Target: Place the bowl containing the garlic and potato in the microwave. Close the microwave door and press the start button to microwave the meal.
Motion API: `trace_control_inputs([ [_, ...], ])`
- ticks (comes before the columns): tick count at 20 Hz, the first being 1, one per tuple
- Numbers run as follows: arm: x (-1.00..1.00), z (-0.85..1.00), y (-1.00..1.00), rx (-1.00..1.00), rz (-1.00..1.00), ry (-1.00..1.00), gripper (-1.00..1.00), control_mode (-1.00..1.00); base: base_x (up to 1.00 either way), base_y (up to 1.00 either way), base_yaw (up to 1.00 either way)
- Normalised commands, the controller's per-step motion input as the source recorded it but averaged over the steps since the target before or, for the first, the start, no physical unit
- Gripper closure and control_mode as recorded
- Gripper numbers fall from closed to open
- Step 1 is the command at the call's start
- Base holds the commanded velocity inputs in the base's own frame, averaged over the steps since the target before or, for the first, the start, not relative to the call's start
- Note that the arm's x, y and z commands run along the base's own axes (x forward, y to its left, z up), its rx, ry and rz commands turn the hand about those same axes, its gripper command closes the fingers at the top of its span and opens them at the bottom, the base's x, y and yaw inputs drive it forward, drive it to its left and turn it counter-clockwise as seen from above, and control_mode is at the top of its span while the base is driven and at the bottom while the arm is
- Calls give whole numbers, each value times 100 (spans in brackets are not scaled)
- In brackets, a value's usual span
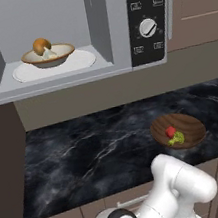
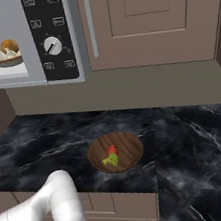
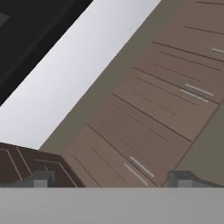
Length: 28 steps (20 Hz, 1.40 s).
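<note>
The bowl sat on the turntable inside the open microwave, upper left of the frame, holding the potato and garlic. The pincer hung spread, empty, facing brown drawers. A wooden bowl rested on the table.

The tan bowl is seated on the turntable inside the open microwave, potato and what looks like the garlic held within.
</note>
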Motion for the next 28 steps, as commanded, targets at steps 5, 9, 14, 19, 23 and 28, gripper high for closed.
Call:
trace_control_inputs([
  [5,-32,39,1,0,-8,0,-100,-100,0,0,0],
  [9,-39,48,0,0,-9,1,-100,-100,0,0,0],
  [14,-35,50,0,0,-10,9,-100,-100,0,0,0],
  [19,-23,42,0,0,-10,12,-100,-100,0,0,0],
  [23,-6,45,0,0,-7,16,-100,-100,0,0,0],
  [28,0,39,-10,6,-4,20,-100,-100,0,0,0],
])
